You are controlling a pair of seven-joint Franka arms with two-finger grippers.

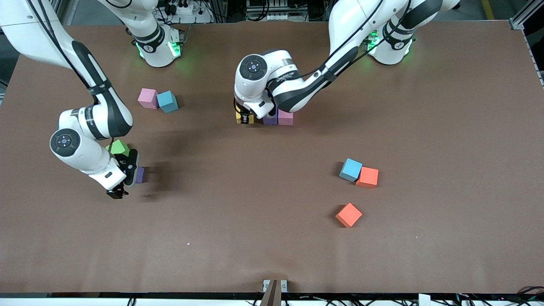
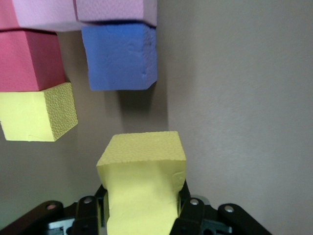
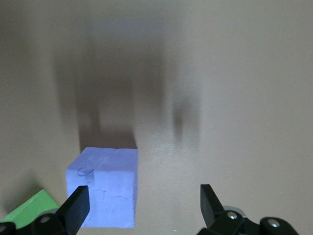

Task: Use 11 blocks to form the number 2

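My left gripper (image 1: 244, 118) is shut on a yellow block (image 2: 142, 176), low over the table by a group of touching blocks. That group holds a second yellow block (image 2: 36, 112), a red one (image 2: 29, 61), a purple one (image 2: 120, 56) and pink ones (image 2: 115, 10). From the front only its purple (image 1: 270, 120) and pink (image 1: 285, 117) blocks show; the left arm hides the others. My right gripper (image 1: 123, 180) stands open toward the right arm's end, at a purple block (image 3: 102, 193) that lies close to one finger (image 3: 73, 210). A green block (image 1: 118, 148) sits beside it.
Loose blocks lie about. A pink (image 1: 147, 98) and a light blue (image 1: 167, 101) one touch near the right arm's base. Toward the left arm's end are a light blue (image 1: 350, 169) and an orange (image 1: 367, 177) pair and, nearer the camera, a single orange block (image 1: 349, 214).
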